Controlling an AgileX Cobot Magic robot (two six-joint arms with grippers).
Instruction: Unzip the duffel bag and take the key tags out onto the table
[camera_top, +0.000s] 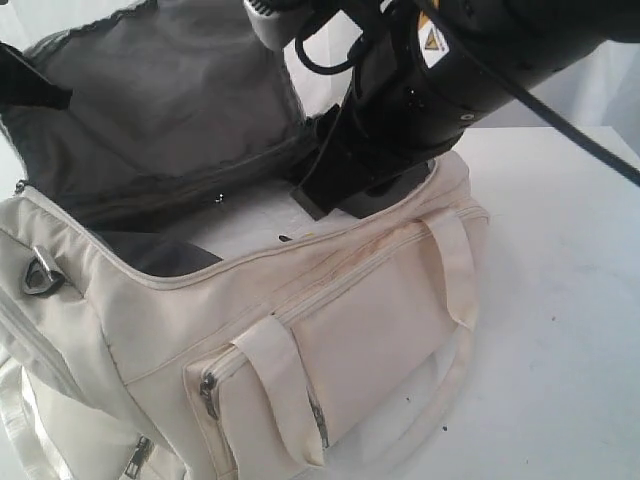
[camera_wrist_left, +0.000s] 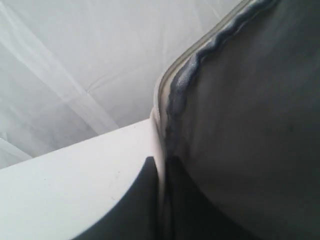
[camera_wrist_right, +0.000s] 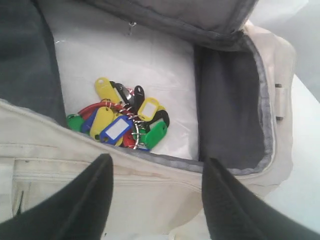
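The duffel bag (camera_top: 380, 330) is matt cream cloth with grey fabric lining (camera_top: 170, 110), the key tags (camera_wrist_right: 122, 122) glossy plastic on metal rings (camera_wrist_right: 131, 107), the table (camera_top: 560, 330) smooth and white.

Plain white table (camera_top: 560, 300) is seen here, with only the big cream duffel bag (camera_top: 350, 330) set directly on it, zipped open with its grey-lined flap lifted, and open tabletop is shown to the right of the bag.
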